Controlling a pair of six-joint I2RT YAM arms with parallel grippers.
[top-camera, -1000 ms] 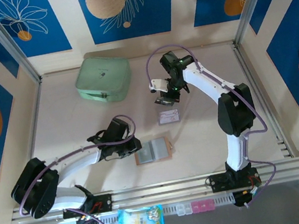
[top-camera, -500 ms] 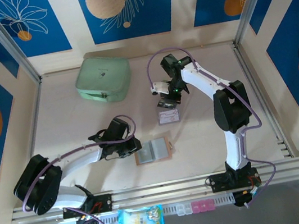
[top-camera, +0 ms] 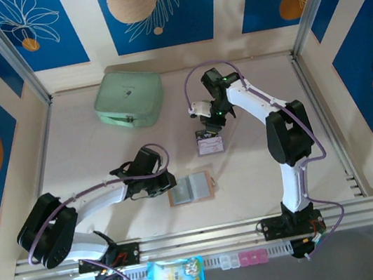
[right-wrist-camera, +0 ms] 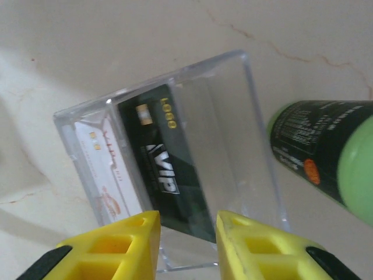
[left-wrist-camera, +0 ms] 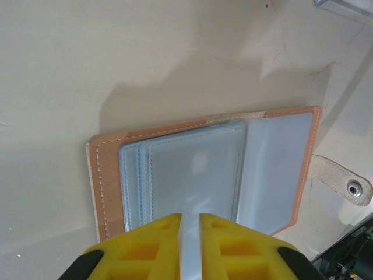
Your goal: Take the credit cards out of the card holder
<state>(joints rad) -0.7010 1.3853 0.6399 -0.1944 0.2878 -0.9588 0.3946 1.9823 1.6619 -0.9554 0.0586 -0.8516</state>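
1. The pale beige table [top-camera: 91, 162] carries everything, and both arms reach over it from its near edge.
2. A big mint-green zipped case [top-camera: 129, 101] sits at the far left, well apart from the work.
3. The card holder [top-camera: 191, 189], a flat pinkish-brown leather-like bifold with pale grey-blue sleeves, lies open near the front middle. Its small snap tab [left-wrist-camera: 344, 184] sticks out to one side. The left gripper [left-wrist-camera: 190, 224] sits at the holder's edge with its yellow fingers nearly together, leaving a thin slit. I cannot tell whether a sleeve leaf is nipped in that slit. The sleeves that show look empty.
4. A small clear plastic box [right-wrist-camera: 233, 116] stands beyond the holder, toward the middle of the table. The right gripper [right-wrist-camera: 187, 227] hovers at the box's far rim with its jaws parted, clamped on nothing that I can see.
5. A green-and-black cylinder [right-wrist-camera: 326, 151] lies just beside the box.
6. The credit cards lean side by side inside the box: a black card [right-wrist-camera: 169, 175] with gold and white print, and a white card [right-wrist-camera: 108, 169] with fine reddish print.
   - The step in hand looks like dropping off the black card.
   - Next, the right arm should lift straight clear so it does not nudge the box.
   - It can then return to the holder, where the left pincer must steady or fan the sleeves so any hidden card can be checked.
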